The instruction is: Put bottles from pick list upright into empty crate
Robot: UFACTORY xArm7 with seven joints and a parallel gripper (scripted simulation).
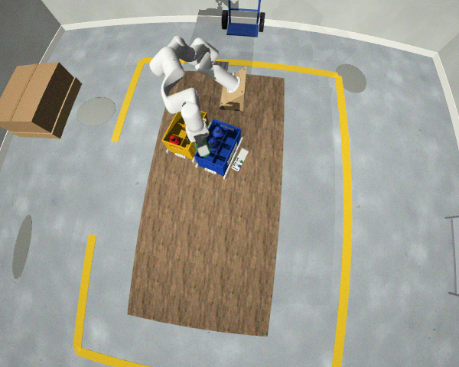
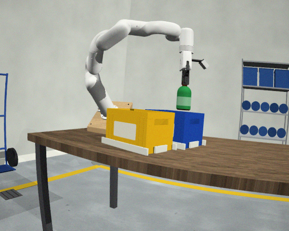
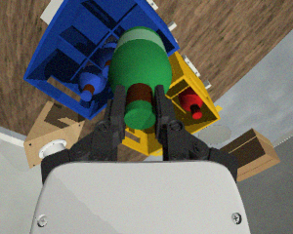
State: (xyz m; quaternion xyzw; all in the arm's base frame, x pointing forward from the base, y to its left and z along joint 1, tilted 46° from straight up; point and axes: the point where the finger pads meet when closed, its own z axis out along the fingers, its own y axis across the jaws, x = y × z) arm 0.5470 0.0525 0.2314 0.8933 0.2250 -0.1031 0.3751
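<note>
Rounded green bottle [image 2: 183,97] [image 3: 141,68], dark angular fingers [image 2: 185,77], boxy blue crate [image 1: 210,164] [image 2: 193,131] [image 3: 33,58]

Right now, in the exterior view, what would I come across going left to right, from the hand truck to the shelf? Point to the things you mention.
Blue hand truck [image 2: 6,99] → yellow crate [image 1: 167,138] [image 2: 159,135] [image 3: 212,117] → green bottle [image 1: 207,144] [image 2: 184,93] [image 3: 139,65], held upright in the gripper [image 1: 202,144] [image 2: 185,83] [image 3: 140,97] → grey shelf rack [image 2: 265,87] with blue boxes [image 2: 266,77].
</note>
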